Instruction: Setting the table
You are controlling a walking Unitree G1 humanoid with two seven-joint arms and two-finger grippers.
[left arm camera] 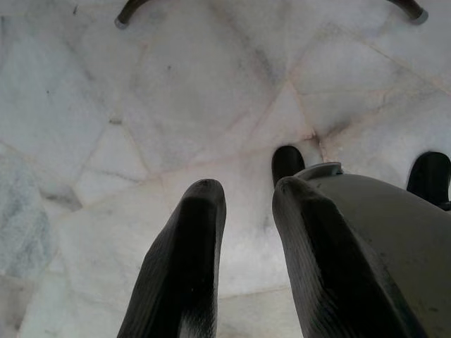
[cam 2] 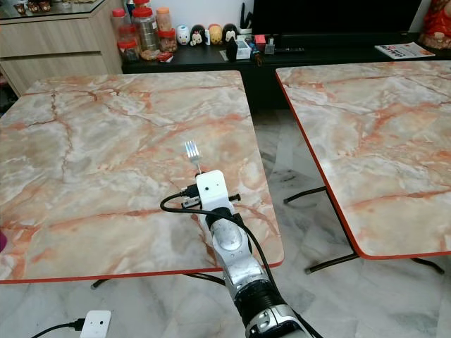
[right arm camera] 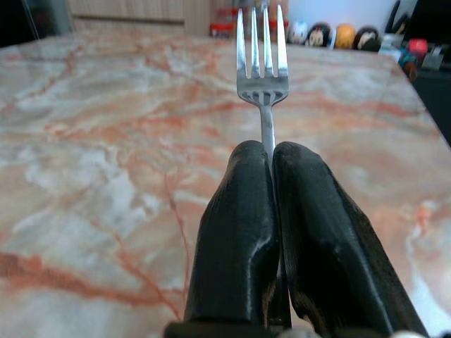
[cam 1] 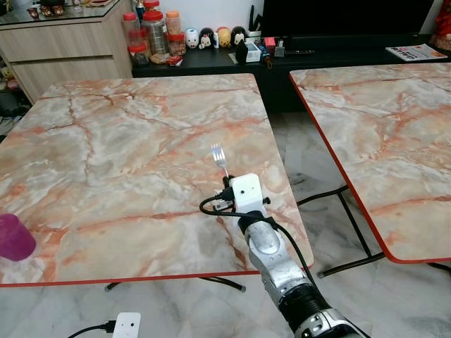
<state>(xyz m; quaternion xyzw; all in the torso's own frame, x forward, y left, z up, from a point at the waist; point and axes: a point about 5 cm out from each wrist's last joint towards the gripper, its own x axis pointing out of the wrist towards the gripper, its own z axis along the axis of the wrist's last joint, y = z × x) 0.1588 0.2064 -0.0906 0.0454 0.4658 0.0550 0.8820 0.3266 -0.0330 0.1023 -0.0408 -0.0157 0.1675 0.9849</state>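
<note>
Right gripper point(right arm camera: 273, 162) is clamped tight on a fork point(right arm camera: 262, 63), both black fingers point(right arm camera: 236, 232) pressed together around the thin handle, tines pointing forward and away from the robot. From the head camera, the fork point(cam 1: 219, 156) pokes out just past the white wrist block point(cam 1: 246, 192), riding above the marble-patterned counter point(cam 1: 127, 155) near its right-hand edge, toward the front corner. Whether the tines touch the surface, I can't tell. A black cable point(cam 1: 211, 208) loops off the wrist, and the silver right arm point(cam 1: 271, 253) runs back down toward the bottom of the frame.

Out at the far left edge of the counter, a magenta cup point(cam 1: 14, 238) sits close to the front rim, well apart from the fork. A second marble counter point(cam 1: 380, 127) stands to the right, a strip of pale floor point(cam 1: 310, 176) between the two.

Left gripper point(left arm camera: 246, 232) hangs low over the marble floor, its fingers point(left arm camera: 187, 260) parted with a narrow gap and gripping nothing.

Beyond the counters, a dark low shelf point(cam 1: 317, 53) carries red-lidded jars point(cam 1: 151, 32) and a row of small figurines point(cam 1: 215, 36), with a wooden cabinet point(cam 1: 63, 46) to the left.
</note>
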